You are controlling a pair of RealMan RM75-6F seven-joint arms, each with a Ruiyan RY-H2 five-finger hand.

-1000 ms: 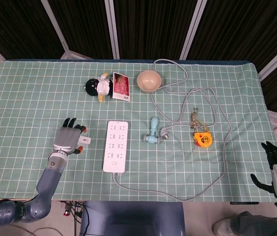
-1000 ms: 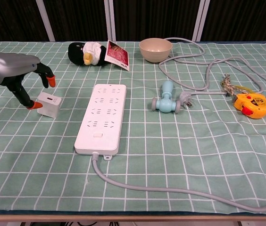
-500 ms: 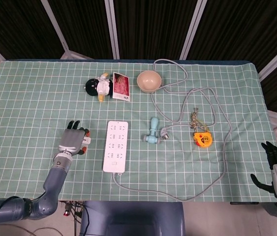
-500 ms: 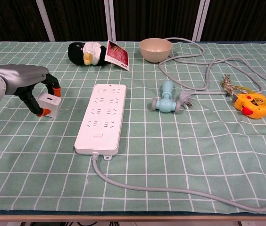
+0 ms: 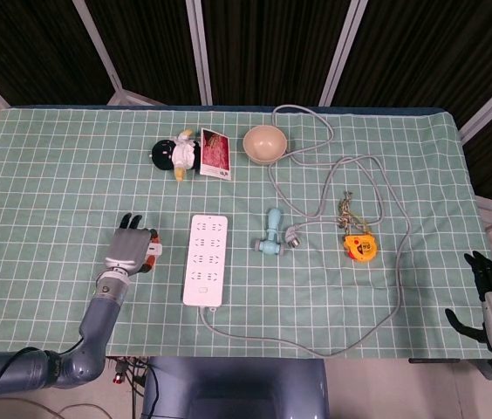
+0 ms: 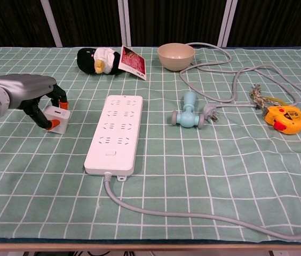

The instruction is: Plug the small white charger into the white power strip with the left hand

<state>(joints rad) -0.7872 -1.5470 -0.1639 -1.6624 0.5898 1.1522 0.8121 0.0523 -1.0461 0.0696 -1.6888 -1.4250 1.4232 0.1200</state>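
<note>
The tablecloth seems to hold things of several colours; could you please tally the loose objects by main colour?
White: 2, charger and power strip
Light blue: 1, T-shaped toy
Beige: 1, bowl
Orange: 1, tape measure
Black-and-white: 1, plush doll
Red: 1, packet
Total: 7

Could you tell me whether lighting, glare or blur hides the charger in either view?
Head view: even light, sharp, but the left hand covers part of the charger. Chest view: soft shadows, no glare; charger is sharp, with fingertips across its front.
</note>
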